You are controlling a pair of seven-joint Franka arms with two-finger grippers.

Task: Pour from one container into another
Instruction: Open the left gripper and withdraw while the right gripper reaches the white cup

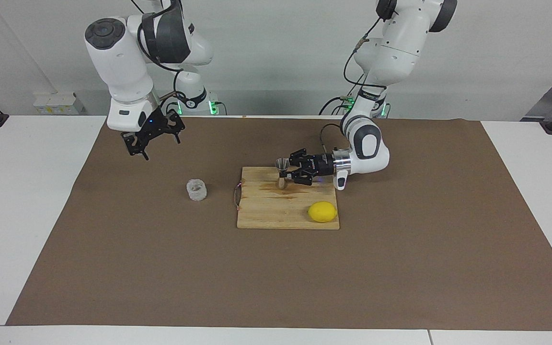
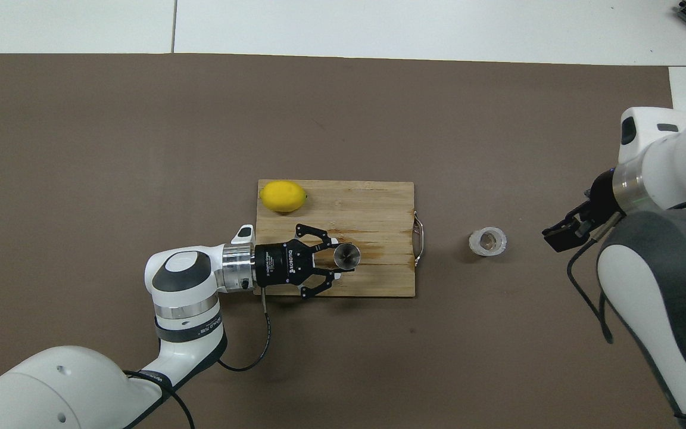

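Observation:
The clear knobbly glass cup (image 1: 196, 189) (image 2: 488, 241) stands on the brown mat, beside the board toward the right arm's end. The metal hourglass jigger (image 1: 281, 172) (image 2: 347, 255) stands upright on the wooden cutting board (image 1: 276, 211) (image 2: 373, 202), on its part nearer the robots. My left gripper (image 1: 289, 173) (image 2: 336, 257) lies level just above the board, open, with its fingertips on either side of the jigger. My right gripper (image 1: 138, 148) (image 2: 560, 231) hangs raised over the mat, beside the glass cup toward the right arm's end, holding nothing.
A yellow lemon (image 1: 322, 212) (image 2: 283, 196) lies on the board's corner farthest from the robots, toward the left arm's end. The board has a metal handle (image 2: 418, 238) on the edge facing the glass. A brown mat (image 1: 400, 239) covers the white table.

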